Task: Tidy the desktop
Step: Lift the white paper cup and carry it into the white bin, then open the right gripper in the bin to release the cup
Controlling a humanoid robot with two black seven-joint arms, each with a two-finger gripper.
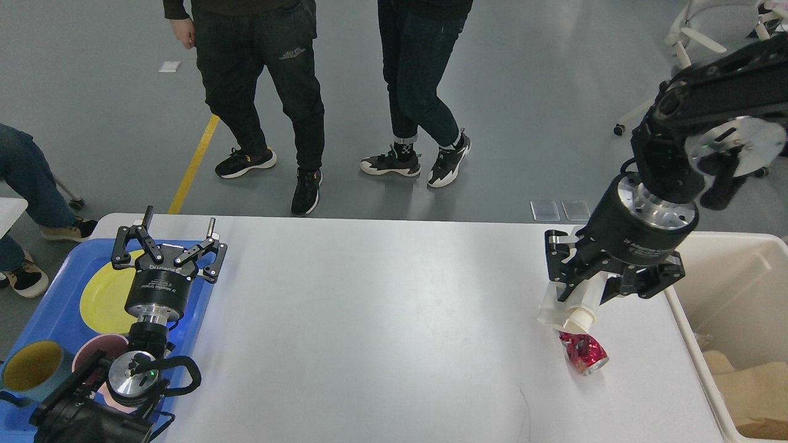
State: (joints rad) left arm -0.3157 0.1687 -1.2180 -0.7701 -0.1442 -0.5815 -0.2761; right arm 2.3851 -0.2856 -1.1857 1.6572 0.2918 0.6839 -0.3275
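Between blue tray point(43, 320) and cream bin point(732, 277) — desktop point(381, 320), white, matte, rounded corners. Right gripper point(591, 289) near bin, fingers clamped on white cup point(575, 307); crushed red can point(583, 352) beside. Left gripper point(178, 243) over tray — fingers spread, empty

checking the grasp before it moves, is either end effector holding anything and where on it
The right end effector is closed on a crumpled white paper cup, gripping its upper side. The left end effector is open and holds nothing.

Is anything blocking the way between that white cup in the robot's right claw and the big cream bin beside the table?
Nothing visible does. The right gripper holds the white cup near the desktop edge; the bin lies just right. The crushed red can sits nearer, off that path.
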